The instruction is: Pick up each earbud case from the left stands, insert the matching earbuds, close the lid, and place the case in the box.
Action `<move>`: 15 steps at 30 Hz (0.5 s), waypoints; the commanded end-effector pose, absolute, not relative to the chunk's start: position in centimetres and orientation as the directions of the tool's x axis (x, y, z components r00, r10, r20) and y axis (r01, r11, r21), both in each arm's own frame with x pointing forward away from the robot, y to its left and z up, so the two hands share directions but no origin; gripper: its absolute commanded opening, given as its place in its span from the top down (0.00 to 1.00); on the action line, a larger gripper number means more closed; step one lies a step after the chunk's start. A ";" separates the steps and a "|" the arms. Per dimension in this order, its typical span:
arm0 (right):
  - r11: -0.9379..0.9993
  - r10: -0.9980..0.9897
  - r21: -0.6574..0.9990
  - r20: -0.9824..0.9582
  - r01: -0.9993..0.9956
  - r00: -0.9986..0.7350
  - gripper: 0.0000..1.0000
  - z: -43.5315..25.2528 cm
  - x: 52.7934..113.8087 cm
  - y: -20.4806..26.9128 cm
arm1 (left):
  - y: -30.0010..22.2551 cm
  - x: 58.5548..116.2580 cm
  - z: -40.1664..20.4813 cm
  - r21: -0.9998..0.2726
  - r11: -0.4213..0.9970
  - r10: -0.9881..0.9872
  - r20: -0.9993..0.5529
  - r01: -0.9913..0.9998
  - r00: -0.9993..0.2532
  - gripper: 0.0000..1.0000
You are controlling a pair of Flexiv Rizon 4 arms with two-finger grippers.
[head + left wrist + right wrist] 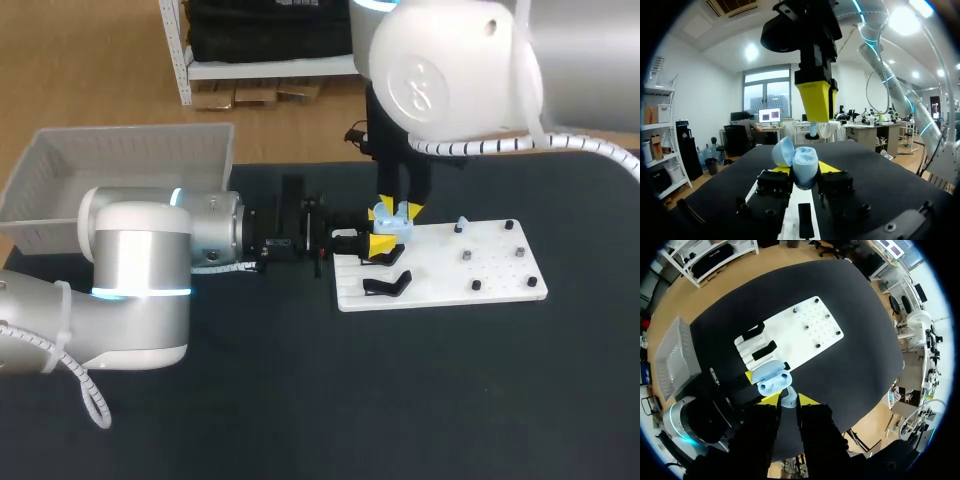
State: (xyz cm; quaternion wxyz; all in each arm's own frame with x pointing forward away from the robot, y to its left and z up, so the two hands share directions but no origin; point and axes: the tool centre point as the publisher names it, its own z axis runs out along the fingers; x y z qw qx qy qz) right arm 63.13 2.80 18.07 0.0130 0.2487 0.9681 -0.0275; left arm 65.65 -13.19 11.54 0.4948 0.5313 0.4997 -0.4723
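Note:
An open light-blue earbud case (804, 169), its lid (783, 151) tipped back, sits between the yellow tips of my left gripper (803, 172), which is shut on it. In the head view the case (393, 226) is held over the left end of the white board (480, 285). My right gripper (815, 105) hangs straight above the case, shut on a light-blue earbud (812, 131). In the right wrist view that earbud (788, 399) is between my right gripper's tips (788, 401), just over the case's cavities (774, 383). A second light-blue earbud (462, 224) stands on the board.
Black case stands (386, 284) sit on the board's left end and small black pegs (476, 286) on its right part. A white bin (120, 165) stands at the table's far left. Dark tabletop lies open in front of the board.

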 end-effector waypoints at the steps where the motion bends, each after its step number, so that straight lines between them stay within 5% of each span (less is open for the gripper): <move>1: 0.872 0.485 -0.042 -0.044 0.487 -0.873 1.00 17.6 63.4 2.9 | -13.2 65.6 11.4 0.057 -0.008 0.059 -0.997 0.998 0.057 1.00; 15: 0.864 0.502 -0.036 -0.035 0.503 -0.864 1.00 17.0 63.9 3.0 | -13.2 65.6 11.4 0.057 -0.008 0.059 -0.997 0.998 0.057 1.00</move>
